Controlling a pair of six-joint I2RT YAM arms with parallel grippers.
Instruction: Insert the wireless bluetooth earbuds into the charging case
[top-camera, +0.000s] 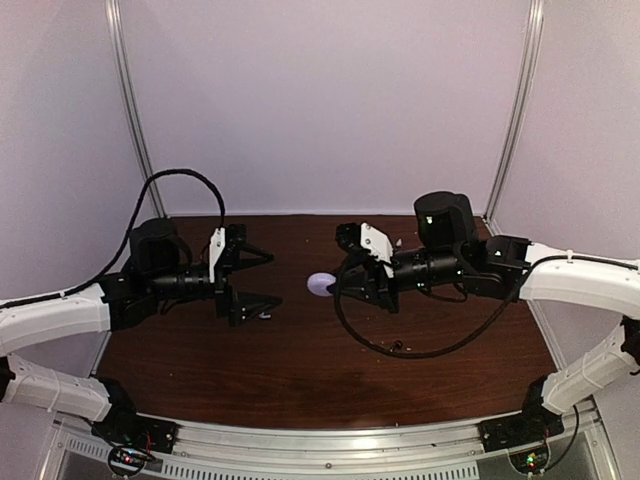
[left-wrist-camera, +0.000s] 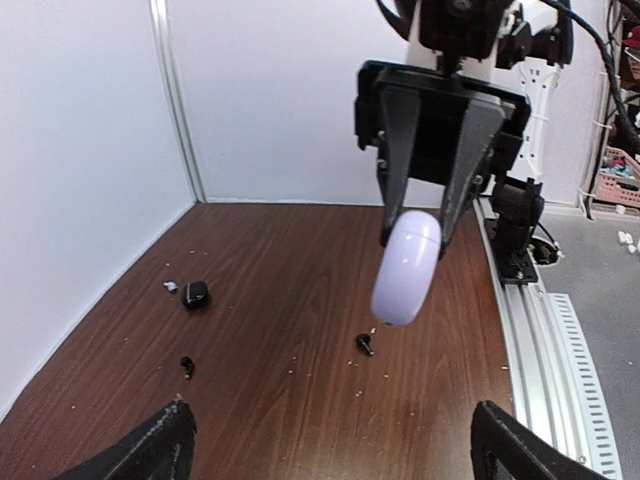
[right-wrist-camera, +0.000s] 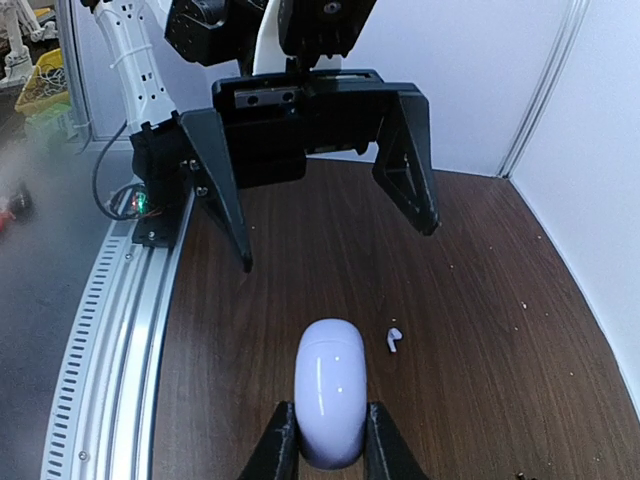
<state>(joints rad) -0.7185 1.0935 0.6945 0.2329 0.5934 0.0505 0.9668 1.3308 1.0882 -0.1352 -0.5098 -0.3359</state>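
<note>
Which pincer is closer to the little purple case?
Right. The right pincer is shut on the purple case, holding it above the table. The left pincer is open, facing the case with a gap between them.

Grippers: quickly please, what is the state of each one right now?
Left gripper: open, fingers spread wide, holding nothing.
Right gripper: shut on the lilac charging case, held above the table.

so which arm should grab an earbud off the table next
Left. On the left arm the jaws stand open and empty; on the right arm they are shut on the lilac case, held off the table. A black earbud lies loose on it.
</note>
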